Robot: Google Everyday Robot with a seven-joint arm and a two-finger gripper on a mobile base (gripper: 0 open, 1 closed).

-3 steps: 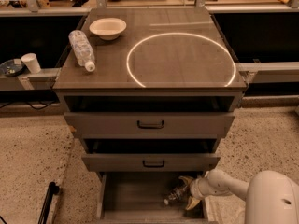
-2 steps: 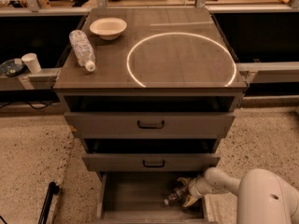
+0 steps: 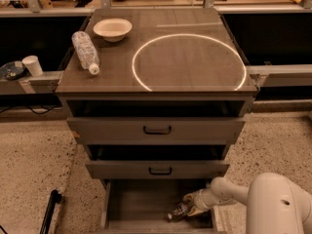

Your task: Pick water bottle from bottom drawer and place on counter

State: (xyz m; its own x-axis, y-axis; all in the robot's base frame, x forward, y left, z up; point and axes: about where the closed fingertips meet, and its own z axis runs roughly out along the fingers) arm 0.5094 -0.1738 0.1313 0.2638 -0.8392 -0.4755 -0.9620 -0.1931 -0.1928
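The bottom drawer (image 3: 139, 206) is pulled open at the foot of the cabinet. A small water bottle (image 3: 178, 211) with a coloured label lies in its right part, cap pointing left. My gripper (image 3: 191, 206) reaches in from the right on the white arm (image 3: 229, 191) and sits over the bottle's right end. The counter (image 3: 112, 67) is the dark cabinet top with a bright white circle (image 3: 189, 61) drawn on it.
A larger clear ribbed bottle (image 3: 85, 51) lies on the counter's left side, a white bowl (image 3: 112, 29) behind it. Two grey drawer fronts with black handles (image 3: 157, 129) jut above the open drawer. A white cup (image 3: 32, 65) stands on a ledge at left.
The arm has shifted slightly left and deeper into the drawer toward the bottle. The bottle has shifted slightly left and toward the front.
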